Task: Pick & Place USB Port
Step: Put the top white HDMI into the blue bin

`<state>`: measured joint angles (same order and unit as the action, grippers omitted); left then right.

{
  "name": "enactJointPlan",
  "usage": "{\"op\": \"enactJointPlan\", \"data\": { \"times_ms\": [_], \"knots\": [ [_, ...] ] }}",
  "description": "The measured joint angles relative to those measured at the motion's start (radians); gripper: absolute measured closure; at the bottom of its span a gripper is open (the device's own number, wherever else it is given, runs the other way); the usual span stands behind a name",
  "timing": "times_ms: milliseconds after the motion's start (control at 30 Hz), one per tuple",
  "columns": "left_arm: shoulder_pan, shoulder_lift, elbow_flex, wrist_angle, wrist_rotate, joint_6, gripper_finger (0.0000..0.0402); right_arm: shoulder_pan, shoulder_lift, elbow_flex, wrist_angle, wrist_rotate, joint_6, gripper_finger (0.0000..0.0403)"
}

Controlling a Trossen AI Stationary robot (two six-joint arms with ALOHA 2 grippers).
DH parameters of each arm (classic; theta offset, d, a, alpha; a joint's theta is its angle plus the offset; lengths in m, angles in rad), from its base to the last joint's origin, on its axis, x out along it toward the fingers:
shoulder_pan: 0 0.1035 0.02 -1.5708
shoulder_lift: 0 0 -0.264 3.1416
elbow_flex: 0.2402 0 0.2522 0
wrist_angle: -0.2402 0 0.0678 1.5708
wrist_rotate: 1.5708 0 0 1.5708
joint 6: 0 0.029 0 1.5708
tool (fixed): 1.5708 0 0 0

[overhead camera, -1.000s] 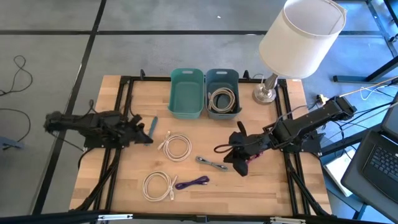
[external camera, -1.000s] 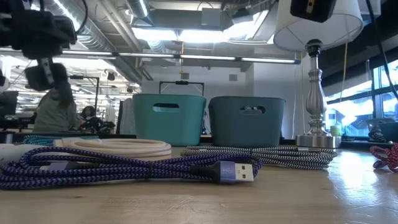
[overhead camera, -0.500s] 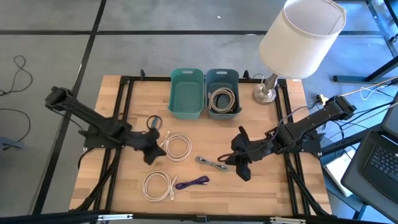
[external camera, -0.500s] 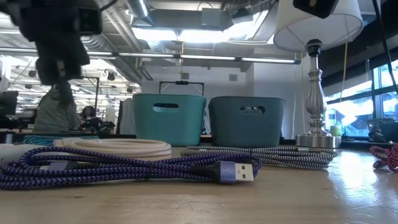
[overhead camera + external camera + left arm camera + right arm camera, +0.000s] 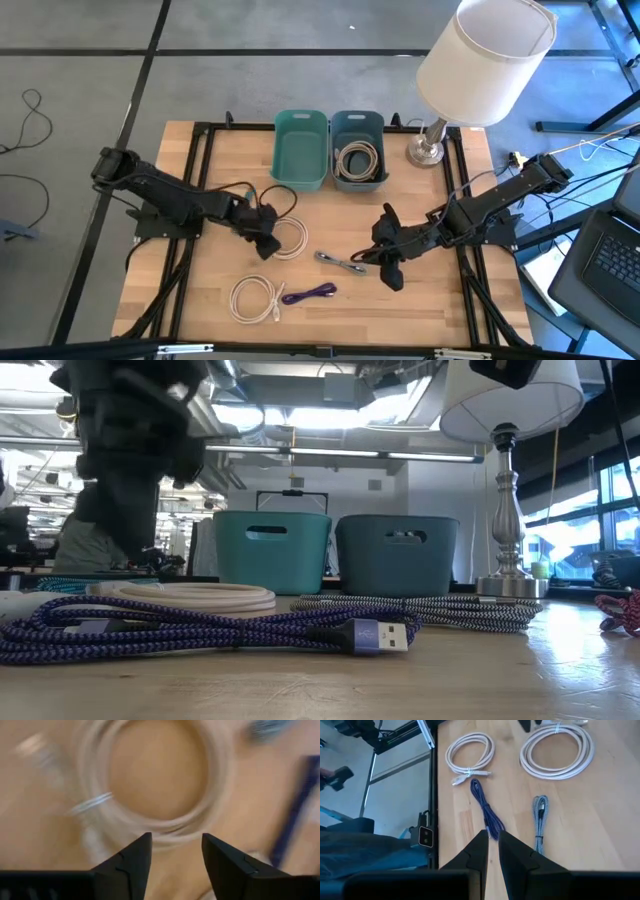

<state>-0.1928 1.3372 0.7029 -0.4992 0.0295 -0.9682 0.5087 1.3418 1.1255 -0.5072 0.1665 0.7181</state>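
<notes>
Left gripper (image 5: pixel 265 243), fingers spread, directly over white coiled cable (image 5: pixel 287 238); right gripper (image 5: pixel 388 262) pressed together, farther off.

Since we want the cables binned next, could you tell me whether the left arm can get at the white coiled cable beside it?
Probably yes: the left claw hangs open right above the white coiled cable, nothing between them.

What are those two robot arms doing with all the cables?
They are sorting USB cables on the table into bins. The left end effector is open right over a white coiled cable, not gripping it yet. The right end effector waits near the grey braided cable, fingers close together. One coiled cable already lies in the dark blue bin; the teal bin is empty.
</notes>
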Motion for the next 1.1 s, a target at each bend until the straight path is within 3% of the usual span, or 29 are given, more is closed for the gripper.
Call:
{"op": "enactJointPlan", "data": {
  "times_ms": [267,767,1100],
  "knots": [
    [0.066,-0.015,0.002,-0.002,-0.045,-0.059,0.0216,0.000,0.000,0.000,0.000,0.052,-0.047,0.0356],
    [0.105,-0.014,0.002,-0.114,-0.056,-0.056,0.0215,-0.001,0.000,0.000,-0.009,0.051,-0.047,0.0356],
    [0.105,0.081,0.002,-0.092,-0.100,-0.031,0.0215,-0.001,0.000,0.000,-0.006,0.051,-0.045,0.0356]
  ]
}}
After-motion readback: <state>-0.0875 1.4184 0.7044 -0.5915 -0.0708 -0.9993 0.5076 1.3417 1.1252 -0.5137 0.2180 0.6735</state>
